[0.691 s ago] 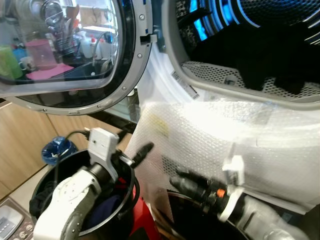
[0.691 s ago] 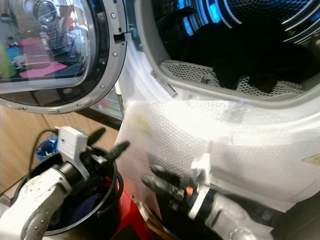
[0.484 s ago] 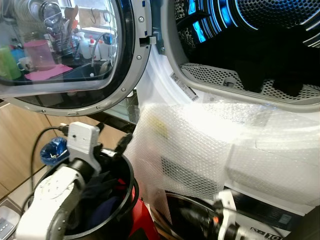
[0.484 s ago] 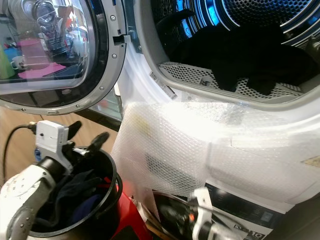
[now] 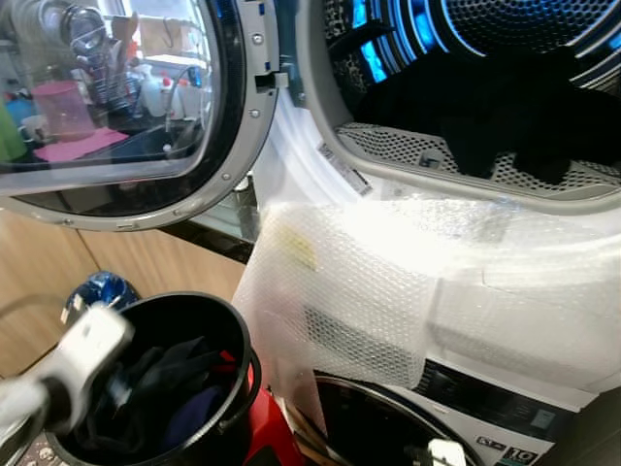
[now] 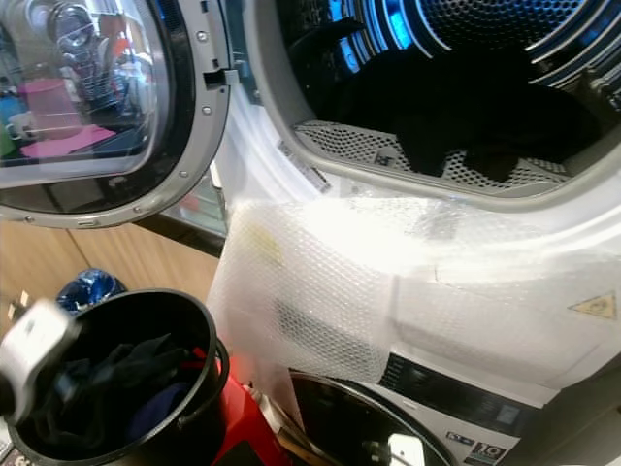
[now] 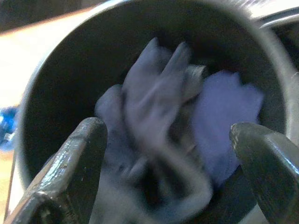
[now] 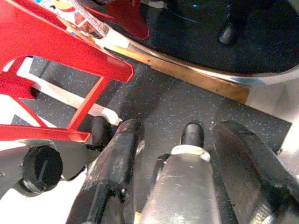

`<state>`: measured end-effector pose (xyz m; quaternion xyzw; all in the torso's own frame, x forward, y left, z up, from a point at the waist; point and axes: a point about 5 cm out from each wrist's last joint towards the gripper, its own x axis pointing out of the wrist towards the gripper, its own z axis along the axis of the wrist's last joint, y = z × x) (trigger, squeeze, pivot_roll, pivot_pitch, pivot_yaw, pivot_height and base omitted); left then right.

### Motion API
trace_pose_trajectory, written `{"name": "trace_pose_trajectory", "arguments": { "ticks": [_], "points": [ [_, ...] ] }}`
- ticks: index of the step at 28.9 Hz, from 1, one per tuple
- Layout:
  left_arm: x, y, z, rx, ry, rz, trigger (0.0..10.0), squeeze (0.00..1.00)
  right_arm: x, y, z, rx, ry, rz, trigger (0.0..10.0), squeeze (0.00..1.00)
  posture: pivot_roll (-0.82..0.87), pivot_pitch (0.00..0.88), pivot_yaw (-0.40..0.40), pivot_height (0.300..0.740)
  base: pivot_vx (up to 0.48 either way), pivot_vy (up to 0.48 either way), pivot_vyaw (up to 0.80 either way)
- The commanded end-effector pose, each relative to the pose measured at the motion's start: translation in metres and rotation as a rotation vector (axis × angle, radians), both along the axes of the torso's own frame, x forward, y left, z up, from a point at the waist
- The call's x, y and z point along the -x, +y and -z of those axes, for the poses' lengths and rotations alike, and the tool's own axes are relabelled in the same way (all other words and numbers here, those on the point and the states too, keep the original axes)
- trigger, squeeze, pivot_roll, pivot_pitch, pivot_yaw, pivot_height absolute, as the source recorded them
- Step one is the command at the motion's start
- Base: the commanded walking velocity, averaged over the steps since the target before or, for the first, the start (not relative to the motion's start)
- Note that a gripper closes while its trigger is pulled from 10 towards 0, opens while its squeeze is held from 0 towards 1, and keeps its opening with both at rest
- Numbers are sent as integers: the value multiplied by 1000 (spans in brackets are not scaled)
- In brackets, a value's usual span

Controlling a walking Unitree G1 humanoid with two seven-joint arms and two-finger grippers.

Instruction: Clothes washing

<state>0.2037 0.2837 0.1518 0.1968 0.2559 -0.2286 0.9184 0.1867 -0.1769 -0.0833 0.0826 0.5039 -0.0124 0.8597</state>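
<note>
Over the mouth of the black bucket [image 5: 209, 320] the left gripper [image 7: 170, 154] hangs with its two black fingers [image 7: 74, 172] spread wide apart, holding nothing; between them lie the dark and blue clothes [image 7: 163, 126] heaped in the bucket's bottom, and the wrist view is too blurred to tell whether a fingertip touches the cloth. From the head, the left arm's white wrist block [image 5: 82, 364] shows smeared at the bucket's near-left rim. Right gripper [image 8: 180, 154] hangs low by the speckled dark floor [image 8: 187, 100], its fingers parted and empty, with a red frame [image 8: 65, 56] just beside it and the lower machine's dark round door [image 8: 205, 37] beyond. Above the bucket, the upper machine's door [image 5: 116, 107] stands swung open to the left, and a dark garment [image 5: 495, 107] lies inside the blue-lit drum [image 5: 456, 29] on its perforated wall. Bubble wrap [image 5: 388, 282] drapes down the machine's white front below the drum opening, close by the bucket's right rim.
</note>
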Motion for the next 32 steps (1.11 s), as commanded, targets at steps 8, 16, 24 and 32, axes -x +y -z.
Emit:
{"name": "trace_pose_trajectory", "arguments": {
  "ticks": [8,16,24,32],
  "points": [
    [2,35,6,-96,53,-85,10000,1000,0,3,1,19,0,21,10000,0,99,62,63,740,0,0,0],
    [-17,29,34,35,31,-130,10000,1000,-5,-1,-2,33,-16,24,10000,0,90,43,44,740,0,0,0],
    [-32,34,45,39,36,-148,10000,1000,-9,-3,-3,29,-29,44,10000,0,68,53,37,740,0,0,0],
    [-34,44,47,-46,64,-211,10000,1000,-5,-7,-2,28,-21,62,10000,0,67,67,36,740,0,0,0]
  ]
}}
